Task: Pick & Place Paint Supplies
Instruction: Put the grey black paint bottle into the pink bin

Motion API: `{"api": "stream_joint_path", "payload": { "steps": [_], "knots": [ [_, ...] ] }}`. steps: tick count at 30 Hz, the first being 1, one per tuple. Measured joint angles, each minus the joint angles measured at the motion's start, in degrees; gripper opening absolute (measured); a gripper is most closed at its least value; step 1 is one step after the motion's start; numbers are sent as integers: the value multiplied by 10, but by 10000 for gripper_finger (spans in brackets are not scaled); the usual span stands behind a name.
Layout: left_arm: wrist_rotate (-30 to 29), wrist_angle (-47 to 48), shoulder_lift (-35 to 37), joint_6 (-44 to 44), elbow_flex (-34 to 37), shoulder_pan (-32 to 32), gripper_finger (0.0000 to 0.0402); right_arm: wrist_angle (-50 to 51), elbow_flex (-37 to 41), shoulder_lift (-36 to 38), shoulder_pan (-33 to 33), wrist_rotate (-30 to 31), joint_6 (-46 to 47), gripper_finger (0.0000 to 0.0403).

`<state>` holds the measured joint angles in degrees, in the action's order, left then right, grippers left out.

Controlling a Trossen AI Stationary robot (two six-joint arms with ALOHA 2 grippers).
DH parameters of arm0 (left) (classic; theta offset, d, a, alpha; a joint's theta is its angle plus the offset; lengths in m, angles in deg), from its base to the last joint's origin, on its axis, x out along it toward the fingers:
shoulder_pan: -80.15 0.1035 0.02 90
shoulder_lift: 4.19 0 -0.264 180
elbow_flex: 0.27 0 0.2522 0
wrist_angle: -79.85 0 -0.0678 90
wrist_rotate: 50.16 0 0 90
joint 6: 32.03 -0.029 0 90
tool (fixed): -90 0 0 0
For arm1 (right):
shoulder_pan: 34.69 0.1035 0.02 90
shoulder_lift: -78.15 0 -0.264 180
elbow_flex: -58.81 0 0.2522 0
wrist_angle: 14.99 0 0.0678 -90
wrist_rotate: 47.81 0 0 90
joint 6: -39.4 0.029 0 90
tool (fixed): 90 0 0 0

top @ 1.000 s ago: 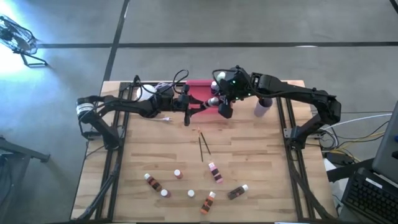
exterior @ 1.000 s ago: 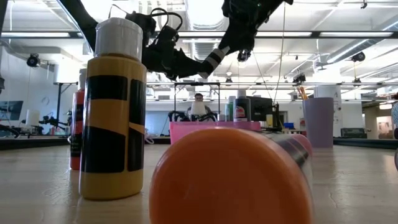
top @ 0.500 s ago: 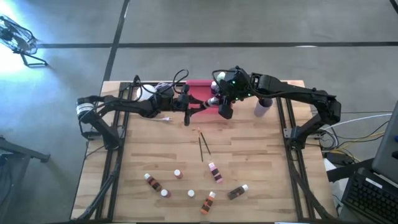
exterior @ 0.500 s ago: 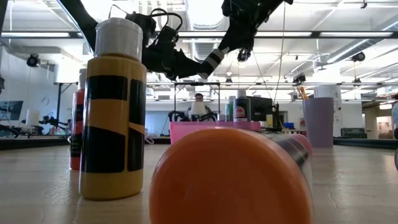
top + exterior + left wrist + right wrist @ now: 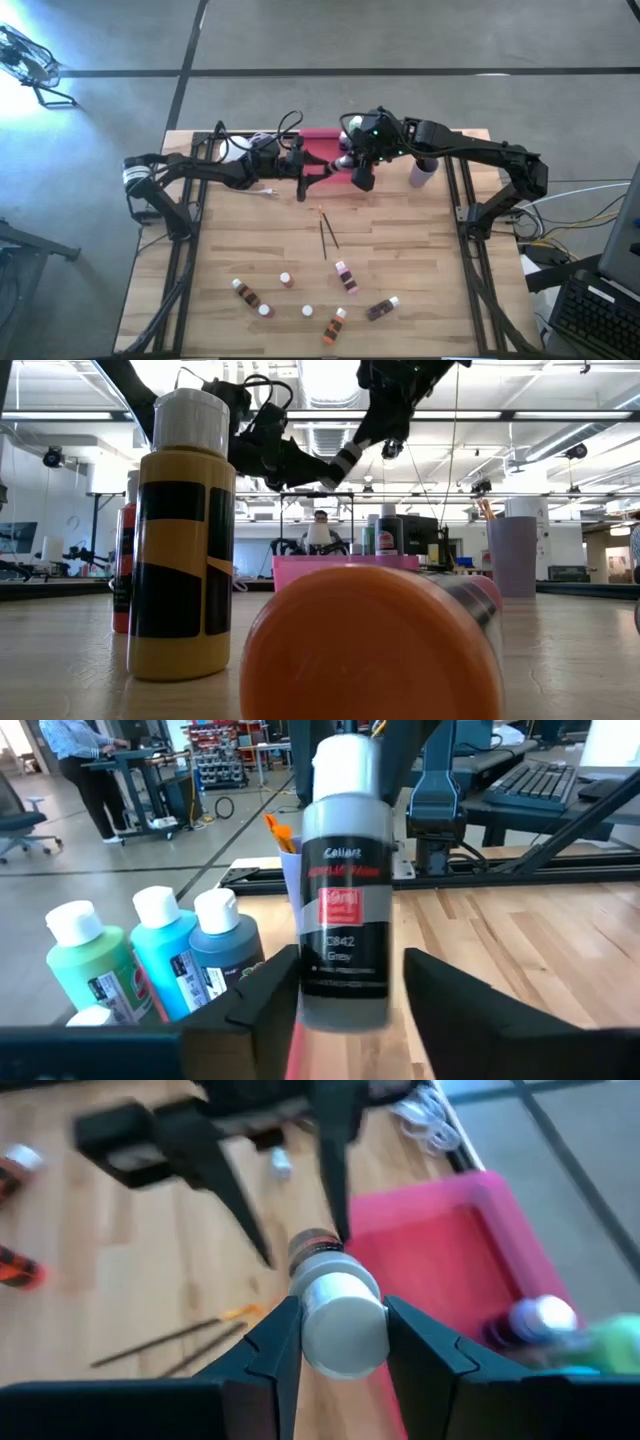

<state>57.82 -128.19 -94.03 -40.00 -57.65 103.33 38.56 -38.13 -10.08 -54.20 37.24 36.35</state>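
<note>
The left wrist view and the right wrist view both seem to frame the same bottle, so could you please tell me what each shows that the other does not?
Only the left wrist view shows the grey bottle's label, three white-capped green and blue bottles standing beside it, and a person in the room behind.

Only the right wrist view shows two paintbrushes lying on the wooden table.

Both show that one bottle between the left pincer's fingers.
</note>
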Motion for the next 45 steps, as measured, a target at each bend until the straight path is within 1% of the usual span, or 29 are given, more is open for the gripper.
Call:
{"api": "stream_joint_path", "payload": {
  "steps": [5,8,11,14,18,22,27,34,38,45],
  "knots": [
    [-11,4,6,2,0,0,253,21,0,-1,-1,70,-2,112],
    [-52,12,27,-8,0,0,283,14,0,-8,-1,76,-6,112],
    [-107,18,54,-1,3,0,299,-4,0,-22,-2,85,-18,112],
    [-121,18,71,4,9,1,301,-13,-16,-53,-11,93,-31,112],
    [-120,19,76,5,12,0,297,0,-76,-116,-33,98,-58,112],
    [-121,20,76,2,17,0,295,54,-162,-188,-56,97,-91,113],
    [-121,22,76,-10,20,0,295,135,-263,-272,-88,97,-109,112],
    [-121,22,75,-10,20,0,295,200,-375,-367,-108,96,-144,112],
    [-121,22,75,-10,20,0,293,220,-416,-402,-111,96,-160,113],
    [-121,24,75,-11,21,0,295,234,-449,-438,-119,109,-180,112]
  ]
}}
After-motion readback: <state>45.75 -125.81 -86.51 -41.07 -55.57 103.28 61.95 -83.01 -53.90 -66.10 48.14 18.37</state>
